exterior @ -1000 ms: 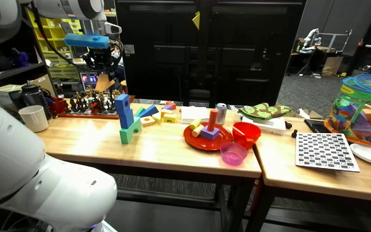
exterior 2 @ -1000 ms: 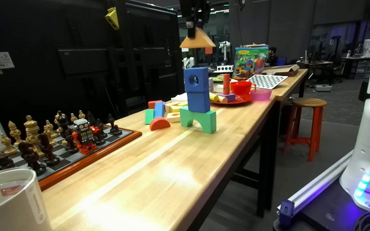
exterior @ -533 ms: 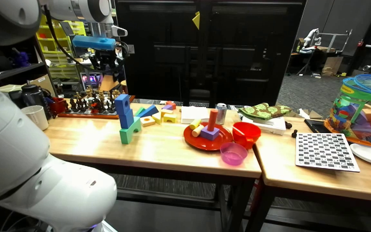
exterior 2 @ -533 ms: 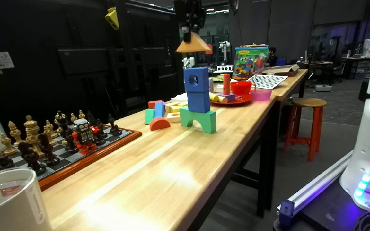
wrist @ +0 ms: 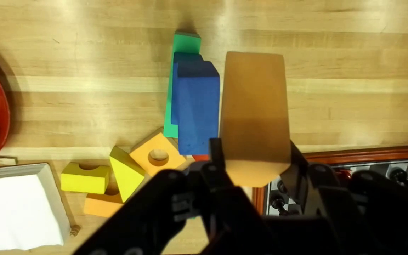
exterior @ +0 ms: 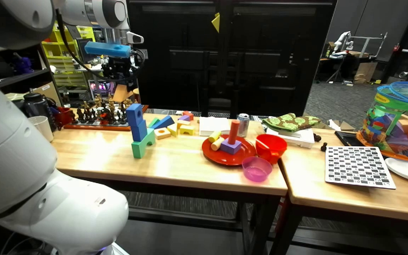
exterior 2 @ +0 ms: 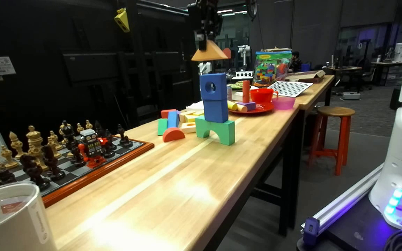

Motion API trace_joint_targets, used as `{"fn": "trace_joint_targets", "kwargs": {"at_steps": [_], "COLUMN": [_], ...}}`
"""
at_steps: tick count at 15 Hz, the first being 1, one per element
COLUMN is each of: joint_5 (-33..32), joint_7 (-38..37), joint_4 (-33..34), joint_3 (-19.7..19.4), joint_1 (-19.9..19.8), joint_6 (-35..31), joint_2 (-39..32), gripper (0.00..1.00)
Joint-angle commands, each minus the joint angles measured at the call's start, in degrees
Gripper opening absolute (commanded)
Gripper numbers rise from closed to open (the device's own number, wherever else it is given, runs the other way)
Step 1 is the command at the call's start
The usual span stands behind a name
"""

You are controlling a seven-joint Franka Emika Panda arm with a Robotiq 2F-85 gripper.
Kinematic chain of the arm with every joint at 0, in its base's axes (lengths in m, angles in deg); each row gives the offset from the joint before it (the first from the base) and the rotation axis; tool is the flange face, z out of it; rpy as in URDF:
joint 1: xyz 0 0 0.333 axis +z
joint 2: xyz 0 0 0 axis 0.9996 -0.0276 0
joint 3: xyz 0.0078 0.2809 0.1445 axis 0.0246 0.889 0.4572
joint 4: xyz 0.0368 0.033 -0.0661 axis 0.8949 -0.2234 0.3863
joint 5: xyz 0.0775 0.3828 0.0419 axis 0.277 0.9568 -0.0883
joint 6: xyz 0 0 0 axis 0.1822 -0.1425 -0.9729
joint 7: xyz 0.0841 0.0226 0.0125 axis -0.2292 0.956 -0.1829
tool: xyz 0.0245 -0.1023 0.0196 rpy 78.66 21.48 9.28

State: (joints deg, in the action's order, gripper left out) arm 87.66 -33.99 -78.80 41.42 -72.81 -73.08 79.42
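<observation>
One orange block aloft between two black fingers

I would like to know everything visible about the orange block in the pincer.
The orange block is plain, matte and sloping-sided, maybe wood or foam. The pincer grips it from both sides, hiding part of it. It hangs in the air, its broad base down; in an exterior view it shows above the blue blocks, not touching them.
</observation>
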Motion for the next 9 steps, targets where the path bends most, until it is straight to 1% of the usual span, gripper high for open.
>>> {"fn": "trace_joint_targets", "kwargs": {"at_steps": [1,9], "joint_5": [-0.45,-0.49], "joint_7": [0.36,0.82], "joint_4": [0.31,-0.26], "joint_3": [0.03,-0.47], "joint_1": [-0.4,-0.83], "joint_6": [0.19,-0.71], "joint_2": [-0.26,-1.19], "gripper": [0.16,0.16]}}
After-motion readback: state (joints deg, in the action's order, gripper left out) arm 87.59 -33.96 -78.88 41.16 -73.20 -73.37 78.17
